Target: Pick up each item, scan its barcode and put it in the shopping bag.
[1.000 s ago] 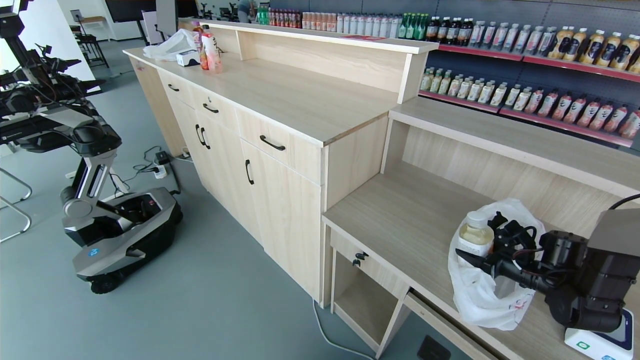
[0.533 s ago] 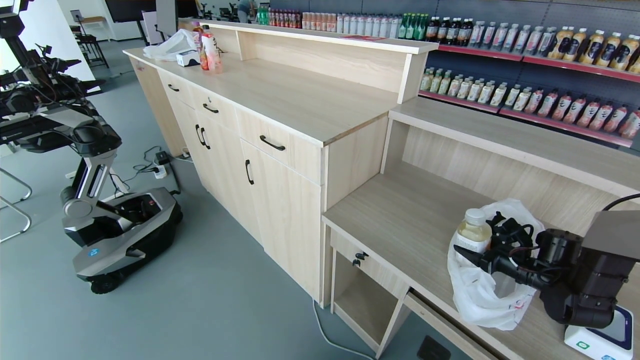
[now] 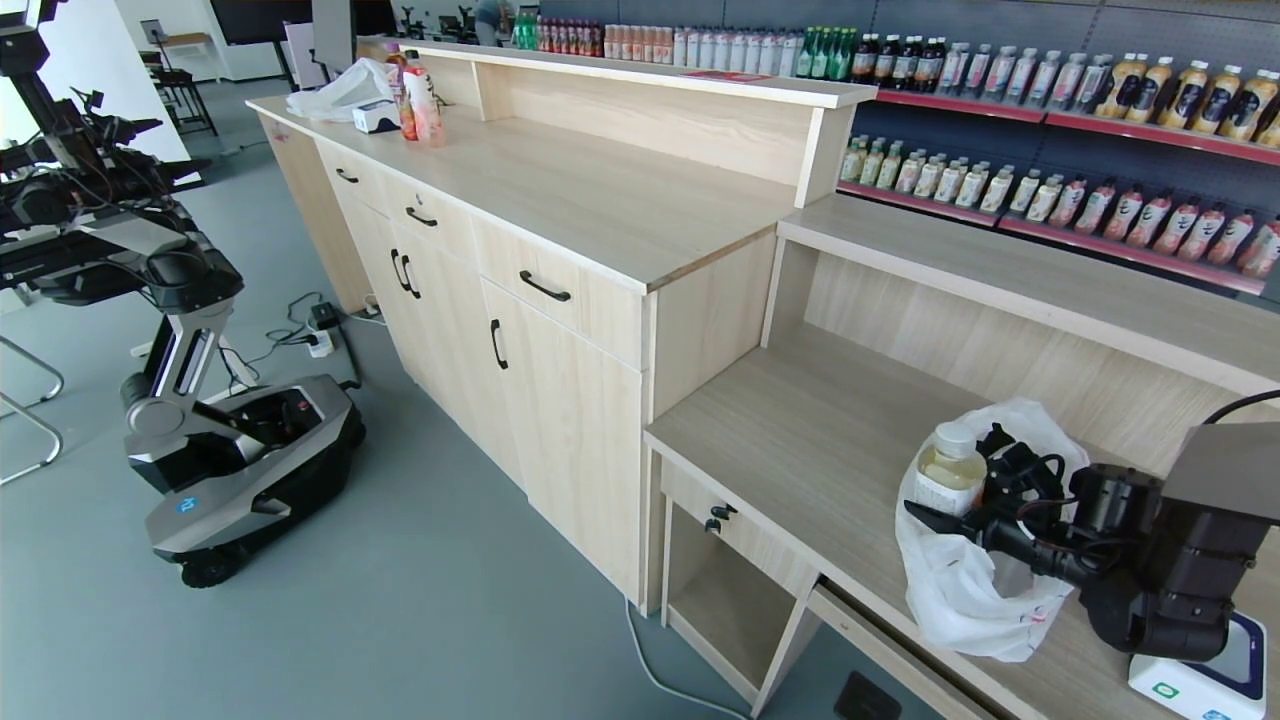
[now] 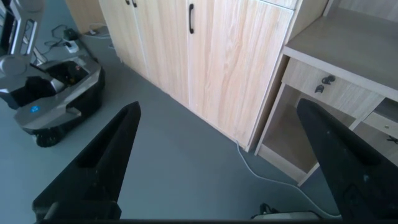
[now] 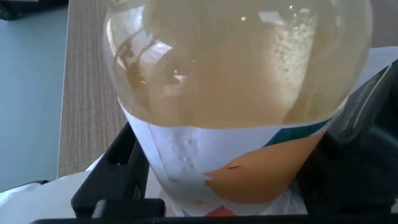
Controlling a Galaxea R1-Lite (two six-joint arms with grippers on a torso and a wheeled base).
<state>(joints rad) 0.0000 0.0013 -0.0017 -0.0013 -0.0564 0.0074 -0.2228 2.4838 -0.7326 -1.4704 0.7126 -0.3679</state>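
A bottle (image 3: 946, 470) of pale yellow drink with a white cap stands upright in the mouth of the white shopping bag (image 3: 955, 590), on the low desk (image 3: 800, 440) at the right. My right gripper (image 3: 950, 482) is opening around the bottle, one black finger (image 3: 935, 518) in front of it. In the right wrist view the bottle (image 5: 242, 93) looms close between the dark fingers (image 5: 115, 177). My left gripper (image 4: 217, 109) hangs open over the grey floor, nothing between its fingers.
A white scanner box (image 3: 1195, 682) sits on the desk under my right arm. The long counter (image 3: 600, 190) holds another bag and two bottles (image 3: 415, 95) at its far end. Another robot (image 3: 230, 450) stands on the floor at left. Drink shelves (image 3: 1050, 190) line the back.
The right arm has shifted a little to the left with the bottle, which sits slightly lower in the bag's mouth. The left gripper's motion cannot be judged.
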